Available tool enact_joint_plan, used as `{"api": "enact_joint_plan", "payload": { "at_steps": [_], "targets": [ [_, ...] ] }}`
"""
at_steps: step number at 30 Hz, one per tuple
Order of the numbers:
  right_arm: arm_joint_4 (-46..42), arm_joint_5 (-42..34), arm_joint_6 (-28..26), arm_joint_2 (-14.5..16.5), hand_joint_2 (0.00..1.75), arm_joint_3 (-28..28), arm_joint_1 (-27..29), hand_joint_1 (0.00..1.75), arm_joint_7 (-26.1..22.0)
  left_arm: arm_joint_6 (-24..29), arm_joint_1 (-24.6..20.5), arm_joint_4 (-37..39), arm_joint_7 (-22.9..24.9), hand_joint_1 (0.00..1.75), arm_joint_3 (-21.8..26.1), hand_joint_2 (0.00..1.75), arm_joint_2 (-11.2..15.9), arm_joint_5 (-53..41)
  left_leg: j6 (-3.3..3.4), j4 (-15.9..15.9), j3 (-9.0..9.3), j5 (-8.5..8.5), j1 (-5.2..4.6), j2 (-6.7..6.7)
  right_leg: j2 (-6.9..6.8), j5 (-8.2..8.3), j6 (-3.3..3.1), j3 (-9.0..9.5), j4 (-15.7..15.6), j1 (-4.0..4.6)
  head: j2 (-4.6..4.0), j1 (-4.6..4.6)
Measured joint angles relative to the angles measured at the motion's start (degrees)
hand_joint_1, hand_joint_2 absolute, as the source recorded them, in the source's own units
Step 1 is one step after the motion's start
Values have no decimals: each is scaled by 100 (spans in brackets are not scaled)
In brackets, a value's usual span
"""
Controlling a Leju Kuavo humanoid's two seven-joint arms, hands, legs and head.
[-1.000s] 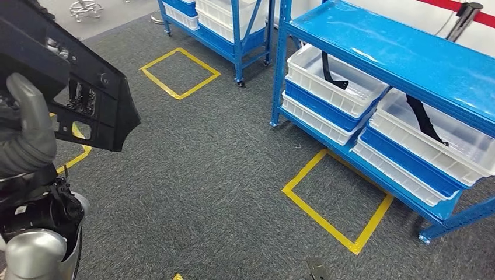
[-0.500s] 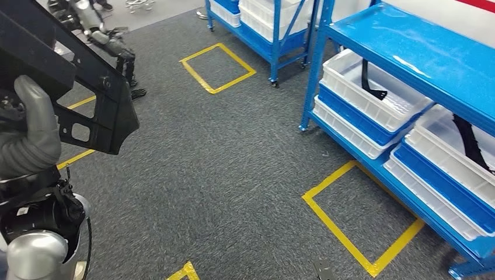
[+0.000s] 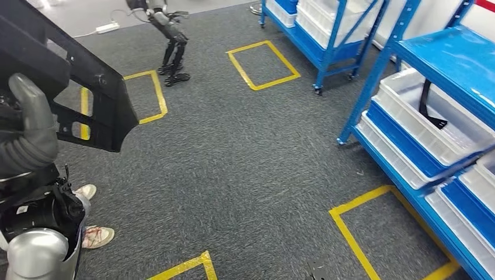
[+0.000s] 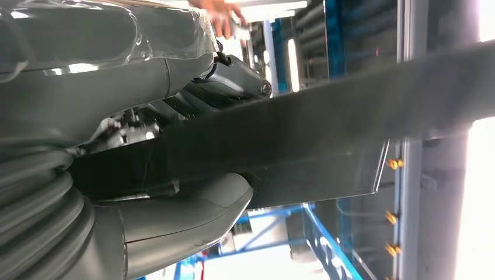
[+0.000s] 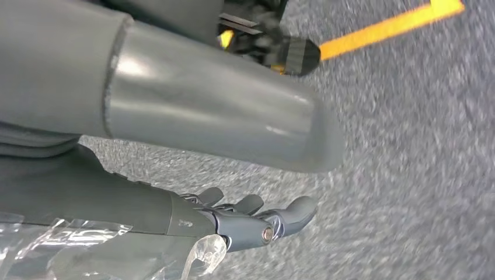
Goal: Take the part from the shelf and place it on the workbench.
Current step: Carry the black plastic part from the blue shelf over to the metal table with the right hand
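1. The left hand (image 3: 29, 125) has a solid grasp on the black part (image 3: 76, 87), thumb wrapped over its edge, holding it up high at the robot's left side, off the floor and well apart from the shelf.
2. The left wrist view shows the same thing: the part (image 4: 327, 134) is clamped between the thumb and the darker fingers.
3. The right hand (image 5: 233, 216) hangs over the grey carpet (image 5: 408, 175), fingers loose and a bit apart, nothing in them.
4. The blue shelf (image 3: 461, 64) sits off to the right with a white bin (image 3: 432, 125) on it.
5. Yellow tape squares (image 3: 262, 64) mark the carpet, another robot's legs (image 3: 172, 52) stand further back, and someone's shoes (image 3: 93, 233) are next to the robot's left arm.
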Motion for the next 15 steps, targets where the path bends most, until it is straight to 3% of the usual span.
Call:
{"api": "enact_joint_plan", "payload": {
  "at_steps": [1, 2, 3, 5, 7, 9, 11, 13, 15],
  "targets": [
    [0, -4, 2, 1, 0, 2, 7, 0, 0, -3, 7, 0, 3, 175, -2, 175, 0, -2, 2, 2, 2, 0, -8, -97, 9, 55, -12, -72, 78, 5, 0, 0],
    [0, -5, 4, 1, 0, 4, 12, 0, 0, -9, 11, 0, 7, 175, -4, 175, 0, -7, 3, 4, 9, 0, -14, -193, 29, 219, -30, -31, -83, 6, 0, 0],
    [0, -4, 5, 1, 0, 5, 13, 0, 0, -19, 11, 0, 12, 175, -4, 175, 0, -15, 1, 7, 17, 0, -16, -286, 88, 452, -54, 106, -436, 8, 0, 0],
    [0, -3, 6, -6, 0, 6, 19, 0, -1, -42, 3, 0, 39, 175, -3, 175, 0, -43, -16, 21, 9, -2, -16, -443, 398, 822, -103, 423, -1216, -9, 0, -1],
    [0, 1, 9, -11, 0, 10, 15, 0, -6, -58, -8, 0, 76, 175, -4, 175, 0, -64, -71, 32, -35, 9, 6, -579, 594, 916, -127, 556, -1553, -7, 0, -4],
    [0, 11, 13, 0, 0, 15, -9, 0, -17, -72, -8, 0, 95, 175, -3, 175, 2, -68, -143, 35, -76, 23, 38, -697, 472, 921, -149, 576, -1587, 5, 0, -5],
    [0, 22, 9, 9, 0, 20, -23, 0, -32, -80, -23, 1, 101, 175, 1, 175, 5, -70, -206, 236, -190, -91, 26, -492, 307, 929, -189, 606, -1615, -9, 0, -21],
    [0, 26, 0, 10, 0, 23, -18, 0, -39, -85, -46, 3, 107, 175, -1, 175, 7, -71, -264, 876, -502, -398, 19, -132, 140, 921, -223, 628, -1627, 0, 0, -39],
    [0, 27, -4, 10, 0, 28, -11, 0, -39, -89, -44, 11, 110, 175, -7, 175, 7, -70, -305, 1586, -860, -647, 45, -3, -22, 900, -240, 635, -1626, 22, 0, -42]
  ]
}}
